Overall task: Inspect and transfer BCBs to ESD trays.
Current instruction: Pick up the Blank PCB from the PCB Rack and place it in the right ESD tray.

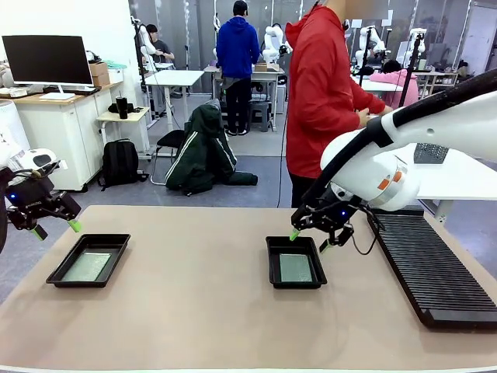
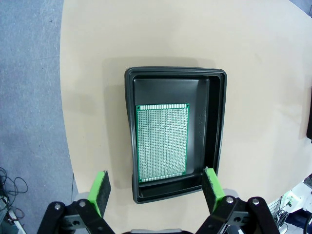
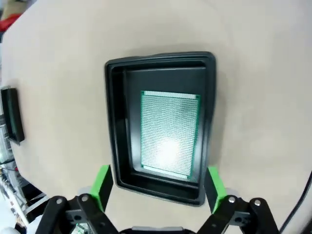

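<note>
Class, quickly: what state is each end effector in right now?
Left end effector: open, holding nothing, above a tray with a board.
Right end effector: open, holding nothing, above the other tray with a board.

Two black ESD trays (image 1: 55, 273) (image 1: 271, 268) well apart on the table, a green BCB (image 1: 87, 266) (image 1: 296, 268) flat in each.

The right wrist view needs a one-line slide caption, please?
Open right gripper above an ESD tray holding one green BCB.
</note>
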Motion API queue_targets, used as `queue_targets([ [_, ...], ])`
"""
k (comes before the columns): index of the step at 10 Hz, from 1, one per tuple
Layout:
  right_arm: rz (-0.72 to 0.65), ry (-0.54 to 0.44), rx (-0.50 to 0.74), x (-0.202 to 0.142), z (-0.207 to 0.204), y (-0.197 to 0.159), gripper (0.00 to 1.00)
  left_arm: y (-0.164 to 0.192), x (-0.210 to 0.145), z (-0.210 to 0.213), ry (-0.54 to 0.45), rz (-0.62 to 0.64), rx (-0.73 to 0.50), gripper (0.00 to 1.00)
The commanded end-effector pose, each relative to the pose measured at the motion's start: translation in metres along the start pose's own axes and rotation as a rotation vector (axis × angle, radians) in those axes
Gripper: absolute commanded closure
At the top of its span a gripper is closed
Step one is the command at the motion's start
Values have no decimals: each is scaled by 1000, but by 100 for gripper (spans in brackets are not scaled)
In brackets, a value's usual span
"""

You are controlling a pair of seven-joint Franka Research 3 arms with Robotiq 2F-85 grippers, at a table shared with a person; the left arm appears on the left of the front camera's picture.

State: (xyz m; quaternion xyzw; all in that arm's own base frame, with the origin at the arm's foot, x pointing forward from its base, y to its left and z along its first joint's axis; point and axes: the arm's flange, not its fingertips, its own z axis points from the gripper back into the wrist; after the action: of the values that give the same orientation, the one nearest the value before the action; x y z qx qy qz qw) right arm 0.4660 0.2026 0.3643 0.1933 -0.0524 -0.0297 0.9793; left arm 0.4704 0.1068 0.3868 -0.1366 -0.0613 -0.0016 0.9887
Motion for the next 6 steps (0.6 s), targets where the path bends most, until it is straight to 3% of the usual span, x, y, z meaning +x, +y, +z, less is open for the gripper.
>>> queue_targets([
  [1, 2, 23, -144, -3, 24, 23, 0, 1, 0, -1, -10, -1, -3, 0],
  [6, 12, 14, -161, -8, 39, 24, 0, 1, 0, -1, -10, -1, -3, 0],
])
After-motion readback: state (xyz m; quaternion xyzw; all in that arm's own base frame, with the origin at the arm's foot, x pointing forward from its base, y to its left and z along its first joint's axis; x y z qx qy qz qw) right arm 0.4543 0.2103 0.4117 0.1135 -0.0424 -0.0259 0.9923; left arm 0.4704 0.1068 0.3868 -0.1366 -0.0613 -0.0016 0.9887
